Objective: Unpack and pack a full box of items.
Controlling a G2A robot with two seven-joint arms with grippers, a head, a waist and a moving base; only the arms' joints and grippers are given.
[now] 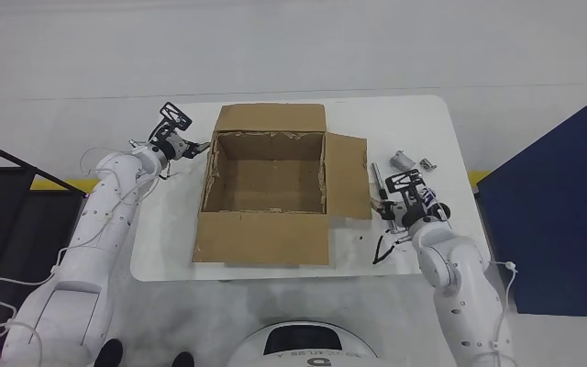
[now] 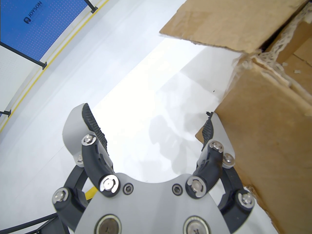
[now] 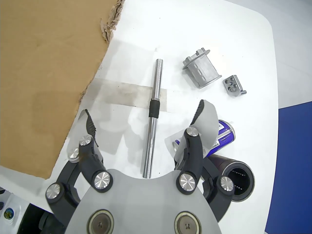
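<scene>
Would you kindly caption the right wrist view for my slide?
Open right hand facing a steel rod lying between the box flap and a metal drum.

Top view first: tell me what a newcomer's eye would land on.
An open, empty cardboard box sits mid-table with its flaps spread. Beside its right flap lie loose parts: a metal rod, a grey slotted drum and a blue can. The right gripper hangs open by the rod; the left gripper is open at the box's far left corner.

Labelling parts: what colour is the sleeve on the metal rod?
Black sleeve; best seen in right wrist view.
</scene>
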